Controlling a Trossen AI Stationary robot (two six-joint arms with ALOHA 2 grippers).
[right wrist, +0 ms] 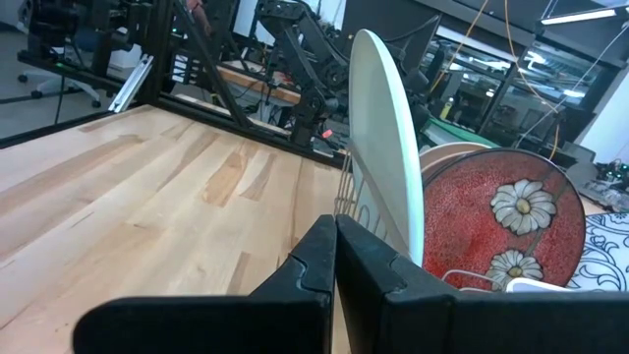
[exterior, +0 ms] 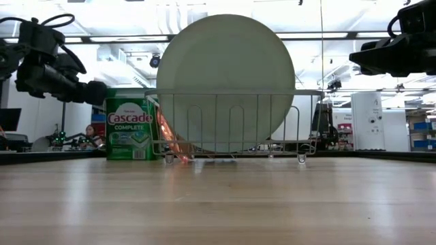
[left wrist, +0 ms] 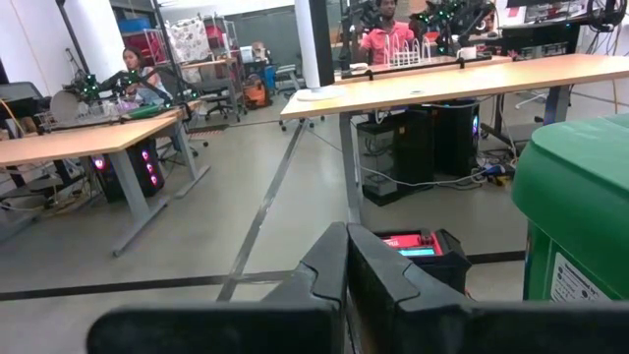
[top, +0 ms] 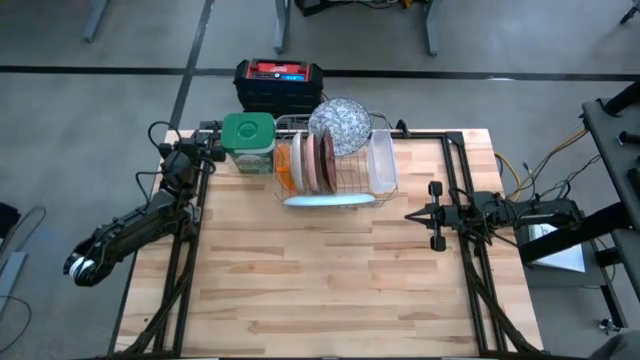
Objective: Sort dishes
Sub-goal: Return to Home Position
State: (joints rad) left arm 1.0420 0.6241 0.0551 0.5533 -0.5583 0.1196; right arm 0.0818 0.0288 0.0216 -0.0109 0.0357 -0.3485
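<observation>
Pale blue, unpatterned, on the large plate (top: 330,201) at the near end of the pale wire rack (top: 355,178). Farther in, an orange plate (top: 285,165), a pink plate (top: 303,163), then a dark red plate (right wrist: 491,236) scattered with white daisies. Dark blue scrolls on white over the far plate (top: 341,125). Green lid, green label with white Cascade lettering on the detergent tub (exterior: 129,129) at left. Pale wood planks across the table (top: 320,290).

Grey concrete floor (left wrist: 197,246) crossed by dark lines; long wood-topped desks (left wrist: 442,84) on metal legs; strip light (right wrist: 580,14) overhead.
</observation>
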